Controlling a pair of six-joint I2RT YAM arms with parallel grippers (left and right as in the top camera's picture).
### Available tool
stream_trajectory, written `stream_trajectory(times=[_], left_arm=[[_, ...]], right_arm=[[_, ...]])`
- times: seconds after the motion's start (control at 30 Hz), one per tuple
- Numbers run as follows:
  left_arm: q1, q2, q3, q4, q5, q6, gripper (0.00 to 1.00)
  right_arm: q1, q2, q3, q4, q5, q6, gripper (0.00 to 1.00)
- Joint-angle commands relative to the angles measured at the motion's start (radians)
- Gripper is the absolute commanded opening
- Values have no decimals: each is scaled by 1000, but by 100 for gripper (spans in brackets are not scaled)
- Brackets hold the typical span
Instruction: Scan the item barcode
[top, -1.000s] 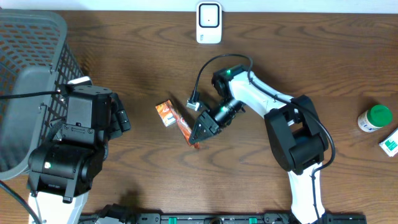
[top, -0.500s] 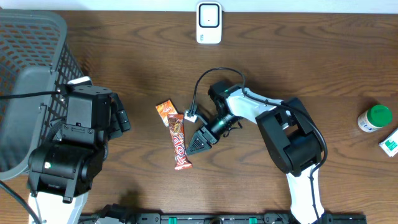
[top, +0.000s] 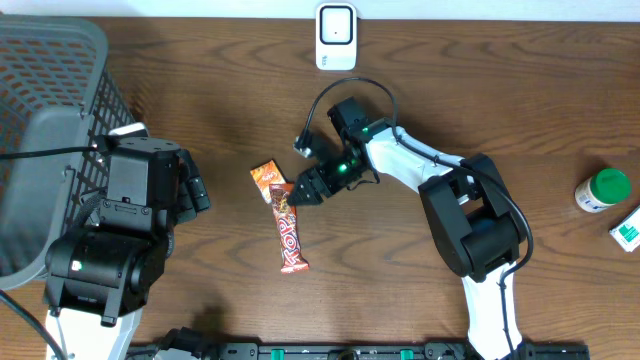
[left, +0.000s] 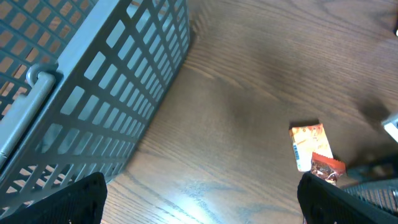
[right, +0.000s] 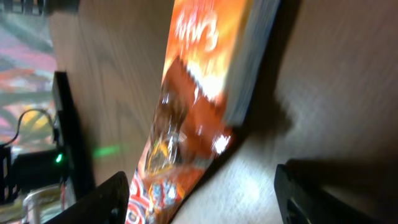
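A red-and-orange candy bar (top: 288, 230) lies flat on the wooden table, beside a small orange box (top: 265, 180). My right gripper (top: 302, 191) hovers open at the bar's upper end, gripping nothing. In the right wrist view the orange box (right: 214, 56) and the candy bar (right: 166, 171) fill the space ahead of the spread fingers (right: 106, 200) of the right gripper (right: 205, 208). The white scanner (top: 336, 37) stands at the table's back edge. My left gripper (top: 196, 190) stays open at the left, and the left wrist view shows it (left: 202, 208) over bare wood, with the box (left: 309, 146) ahead to the right.
A grey mesh basket (top: 50, 90) takes up the left side, its wall (left: 93, 81) close to my left gripper. A green-capped bottle (top: 603, 190) and a small white-and-green box (top: 627, 228) sit at the far right.
My right gripper opened and let go of the candy bar, which now lies flat on the table. The gripper then moved up to the bar's upper end. The left arm stayed still.
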Motion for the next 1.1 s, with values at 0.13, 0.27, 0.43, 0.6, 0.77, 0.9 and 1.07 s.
stream_trajectory(times=[0.13,0.27,0.43,0.6,0.77,0.9,1.07], left_arm=[[0,0,9,-3,-3,-10,98],[0,0,9,-3,-3,-10,98],[-1,0,9,-3,-3,-10,98],[-1,0,9,-3,-3,-10,98],[-1,0,9,-3,-3,-10,98],[0,0,9,-3,-3,-10,98],[0,0,9,-3,-3,-10,98]], right_arm=[[4,72,0,122,-48,92,74],[12,135,0,136,-109,111,66],[13,187,0,66,-175,26,56],[14,186,0,34,-219,-32,59],[29,186,0,60,-155,-19,62],[43,186,0,96,-92,6,64],[59,186,0,104,-89,6,40]])
